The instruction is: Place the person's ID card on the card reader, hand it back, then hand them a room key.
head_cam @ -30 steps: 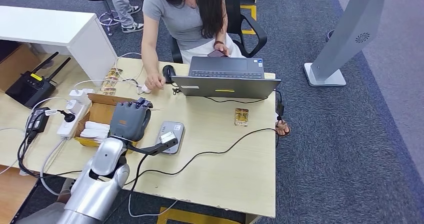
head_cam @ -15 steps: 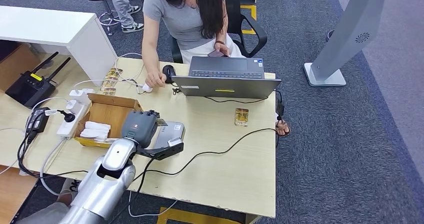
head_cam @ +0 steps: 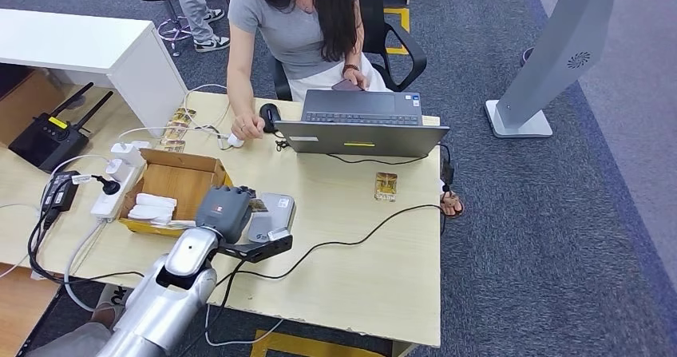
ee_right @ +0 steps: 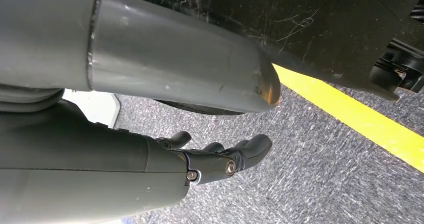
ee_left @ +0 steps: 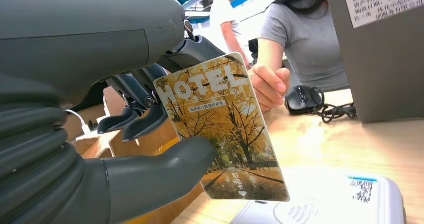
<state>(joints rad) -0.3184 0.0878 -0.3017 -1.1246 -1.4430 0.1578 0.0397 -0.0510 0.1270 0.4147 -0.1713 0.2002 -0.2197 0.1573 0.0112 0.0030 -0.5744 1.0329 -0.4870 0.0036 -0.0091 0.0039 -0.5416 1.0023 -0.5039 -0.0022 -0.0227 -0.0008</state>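
Observation:
My left hand (head_cam: 226, 211) pinches a card (ee_left: 225, 129) printed HOTEL over yellow autumn trees, between the thumb (ee_left: 150, 176) and the dark fingers (ee_left: 135, 119). The card (head_cam: 257, 206) stands nearly upright with its lower edge just above the grey card reader (head_cam: 274, 216), which lies on the table right of the box. The wrist view shows the reader (ee_left: 320, 204) under the card's bottom edge. A person (head_cam: 295, 21) sits across the table, one hand (head_cam: 243, 129) resting beside a mouse (head_cam: 270, 116). My right hand (ee_right: 220, 159) hangs above carpet, holding nothing, fingers loosely apart.
An open cardboard box (head_cam: 172, 183) holding white items sits left of the reader. A laptop (head_cam: 359, 121) stands at the far edge. Another patterned card (head_cam: 386, 186) lies at mid-right, more cards (head_cam: 177, 125) at far left. Black cables (head_cam: 343, 241) cross the table. Power strips (head_cam: 112, 189) lie left.
My left hand has moved right and down from above the cardboard box to the card reader, carrying the card with it. The person has stayed put.

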